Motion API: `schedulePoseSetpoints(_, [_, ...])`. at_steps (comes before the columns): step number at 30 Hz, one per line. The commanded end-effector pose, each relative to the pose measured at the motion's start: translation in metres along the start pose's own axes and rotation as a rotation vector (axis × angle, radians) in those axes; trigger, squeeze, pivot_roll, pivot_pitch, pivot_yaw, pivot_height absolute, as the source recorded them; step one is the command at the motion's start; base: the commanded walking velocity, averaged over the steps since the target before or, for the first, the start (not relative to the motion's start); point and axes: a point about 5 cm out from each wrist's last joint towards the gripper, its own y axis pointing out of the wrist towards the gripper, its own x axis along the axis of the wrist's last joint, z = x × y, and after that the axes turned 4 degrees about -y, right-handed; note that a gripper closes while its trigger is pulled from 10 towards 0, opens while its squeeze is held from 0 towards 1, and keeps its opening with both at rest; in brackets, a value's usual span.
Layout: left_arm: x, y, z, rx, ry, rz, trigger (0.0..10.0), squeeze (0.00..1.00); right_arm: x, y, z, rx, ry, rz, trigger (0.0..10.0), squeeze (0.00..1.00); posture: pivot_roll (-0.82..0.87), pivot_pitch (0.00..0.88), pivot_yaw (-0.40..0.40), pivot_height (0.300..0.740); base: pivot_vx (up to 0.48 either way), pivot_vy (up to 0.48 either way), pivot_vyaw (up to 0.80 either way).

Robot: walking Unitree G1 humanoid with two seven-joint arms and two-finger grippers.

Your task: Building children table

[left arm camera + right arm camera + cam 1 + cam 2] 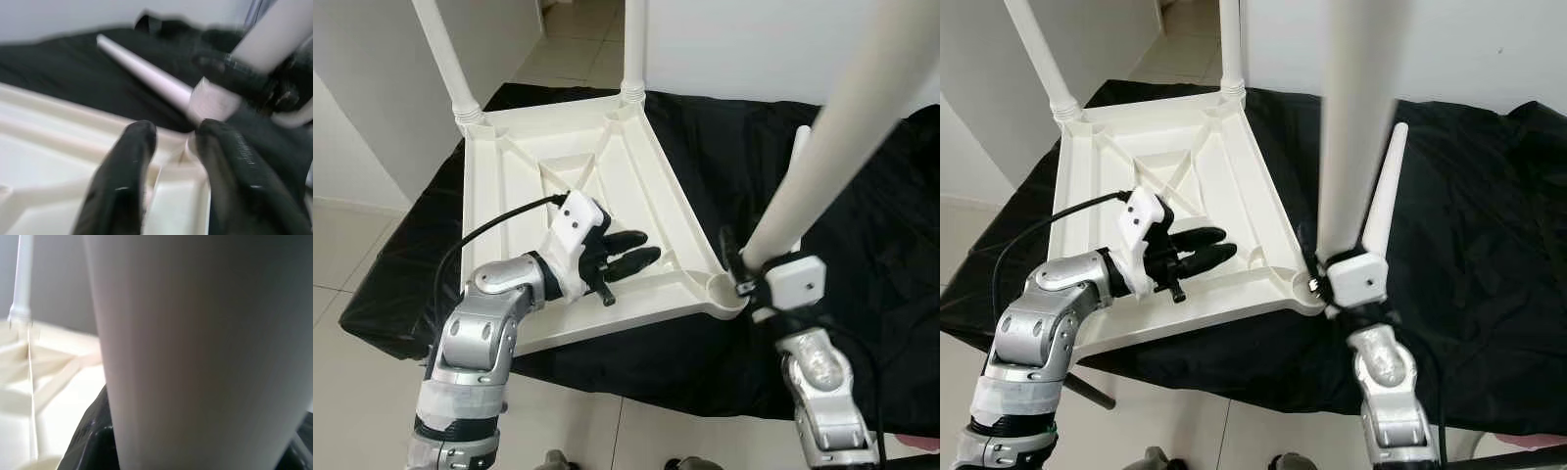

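Observation:
A white plastic table top [509, 186] lies upside down on a black cloth. Two white legs [440, 49] [634, 44] stand upright in its far corners. My right gripper [742, 269] is shut on a third white leg [822, 147], holding it upright with its lower end just beside the near right corner socket [724, 292]. In the right wrist view this leg [195, 352] is very close. A fourth leg [1386, 186] lies loose on the cloth behind it. My left gripper [646, 248] is moving above the table top's underside, open, its fingers pointing at that corner.
The black cloth [891, 245] covers a low surface and hangs over its front edge. Pale tiled floor [342, 245] lies to the left and in front. A white wall rises behind, with a doorway at the back centre.

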Motion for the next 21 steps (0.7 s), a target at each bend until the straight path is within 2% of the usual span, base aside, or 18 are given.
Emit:
schedulePoseSetpoints(1, [0.006,-0.002,0.006,0.103,-0.002,-0.047,10.0,1.0,0.001,0.001,-0.002,-0.006,0.031,0.007,10.0,0.0,-0.04,0.046,0.057,0.74,0.0,0.0,0.0])
schedulePoseSetpoints(2, [0.009,-0.002,0.006,0.091,-0.007,-0.066,10.0,1.0,0.002,0.002,-0.002,-0.006,0.044,0.012,10.0,0.0,-0.04,0.046,0.057,0.74,0.0,0.0,0.0])
schedulePoseSetpoints(5, [0.023,0.003,0.001,0.038,0.055,-0.105,10.0,1.0,0.004,0.009,-0.005,0.034,0.118,0.022,10.0,0.0,-0.04,0.039,0.041,0.74,0.0,0.0,0.0])
schedulePoseSetpoints(10, [0.031,0.009,-0.001,0.01,0.098,-0.128,10.0,1.0,0.003,0.013,-0.003,0.088,0.191,0.045,10.0,0.0,-0.04,0.037,0.032,0.74,0.0,0.0,0.0])
schedulePoseSetpoints(11, [0.035,0.013,-0.003,-0.013,0.12,-0.134,10.0,0.0,0.004,0.016,-0.004,0.119,0.214,0.046,10.0,0.0,-0.04,0.034,0.013,0.74,0.0,0.0,0.0])
schedulePoseSetpoints(12, [0.035,0.013,-0.003,-0.013,0.12,-0.134,10.0,0.0,0.004,0.016,-0.004,0.119,0.214,0.046,10.0,0.0,-0.04,0.034,0.013,0.74,0.0,0.0,0.0])
schedulePoseSetpoints(13, [0.045,0.021,-0.006,-0.073,0.166,-0.149,10.0,0.0,0.007,0.022,-0.005,0.19,0.258,0.05,10.0,0.0,-0.03,0.031,0.004,0.74,0.0,0.0,0.0])
schedulePoseSetpoints(16, [0.05,0.025,-0.008,-0.103,0.191,-0.156,10.0,0.0,0.007,0.024,-0.005,0.246,0.279,0.055,10.0,0.0,-0.04,0.029,-0.001,0.74,0.0,0.0,0.0])
schedulePoseSetpoints(18, [0.059,0.032,-0.008,-0.151,0.223,-0.171,10.0,0.0,0.009,0.031,-0.006,0.369,0.308,0.067,10.0,0.0,-0.04,0.021,-0.005,0.74,0.0,0.0,0.0])
schedulePoseSetpoints(19, [0.059,0.032,-0.008,-0.151,0.223,-0.171,10.0,0.0,0.009,0.031,-0.006,0.369,0.308,0.067,10.0,0.0,-0.04,0.021,-0.005,0.74,0.0,0.0,0.0])
schedulePoseSetpoints(21, [0.066,0.039,-0.007,-0.187,0.226,-0.188,10.0,0.0,0.009,0.039,-0.009,0.452,0.341,0.084,10.0,0.0,-0.05,0.014,-0.005,0.74,0.0,0.0,0.0])
